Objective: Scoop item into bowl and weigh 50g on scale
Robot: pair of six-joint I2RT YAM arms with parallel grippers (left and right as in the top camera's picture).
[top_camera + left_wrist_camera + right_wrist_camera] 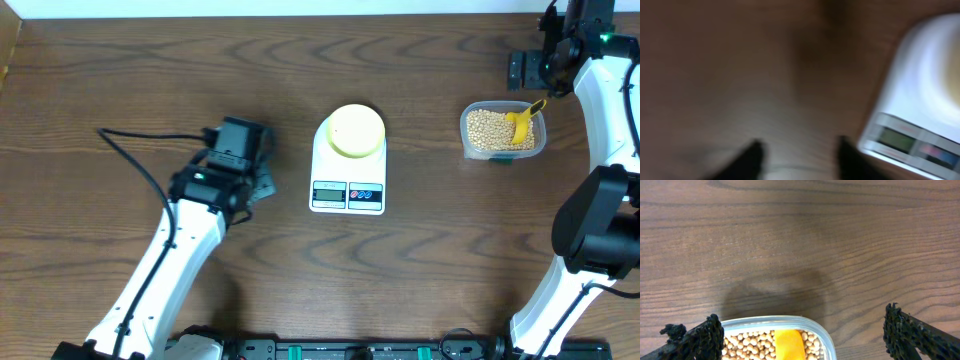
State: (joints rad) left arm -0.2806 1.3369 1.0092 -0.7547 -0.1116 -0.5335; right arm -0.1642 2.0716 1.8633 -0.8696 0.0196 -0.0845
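Note:
The white scale [347, 185] stands mid-table with the pale-yellow bowl [356, 131] on its platform. The tan item [490, 128] fills a clear container [503, 150] at the right, and a yellow scoop [522, 121] lies in it. My left gripper [258, 182] hovers left of the scale. In the blurred left wrist view its fingers [752, 157] stand apart with nothing between them, the scale [912, 107] to their right. My right gripper [807, 337] is open wide just behind the container [790, 321], over bare table.
Dark wood table [150, 80] all round. The right arm [600, 130] runs down the right edge, beside the container. A black cable [130, 150] trails from the left arm over the table's left part.

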